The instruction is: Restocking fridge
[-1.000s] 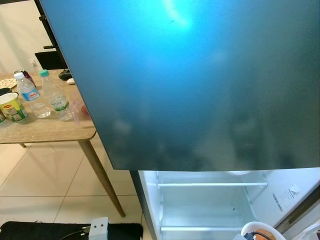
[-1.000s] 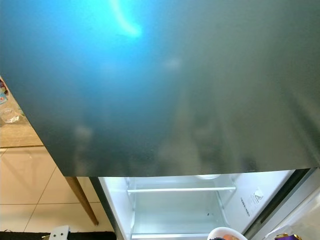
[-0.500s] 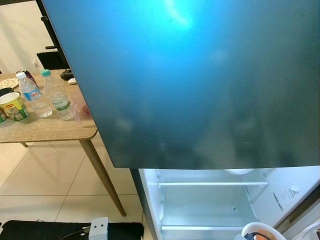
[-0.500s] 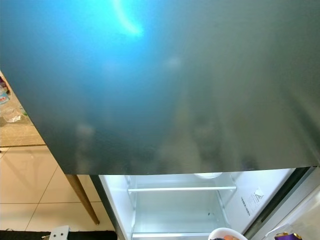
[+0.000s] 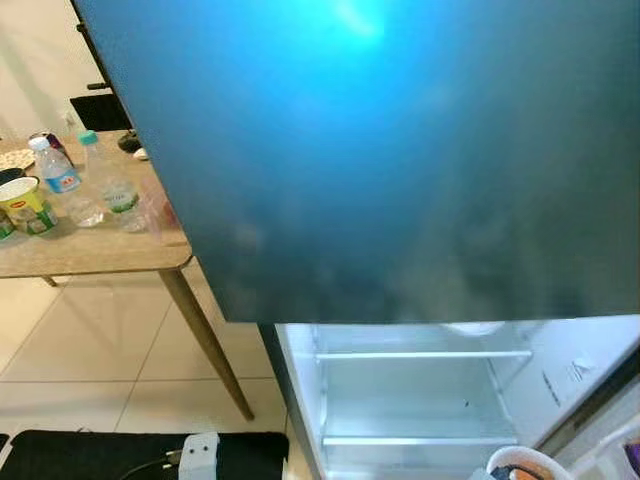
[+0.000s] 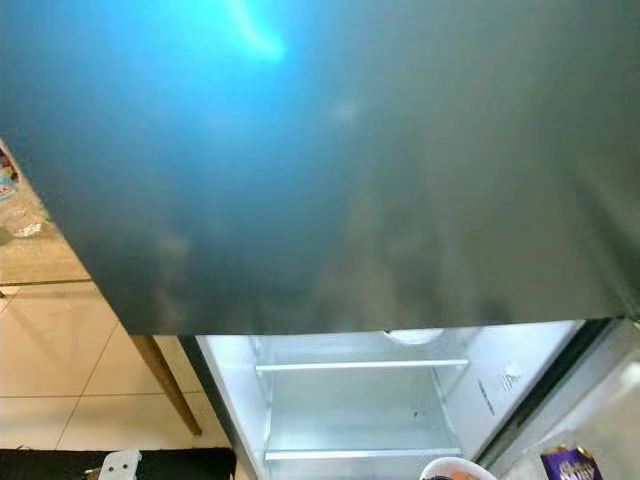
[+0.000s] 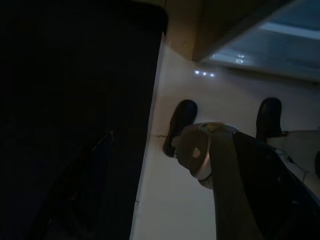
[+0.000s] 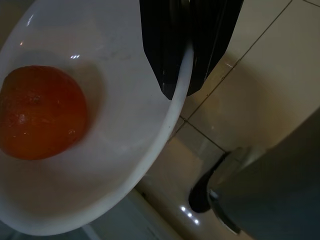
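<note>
Right wrist: bowl [image 8: 100,165] rim between tool [image 8: 182,75].

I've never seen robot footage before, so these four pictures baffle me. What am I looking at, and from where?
A humanoid household robot is restocking a fridge. The two bright pictures come from its head cameras, looking down: the big dark panel is the fridge's upper door, and below it the open fridge compartment shows bare shelves. On the left a wooden table carries water bottles and a yellow cup. The other two pictures come from wrist cameras. The right end effector pinches the rim of a white bowl holding an orange fruit. The left wrist view is dark; that arm hangs idle.
</note>
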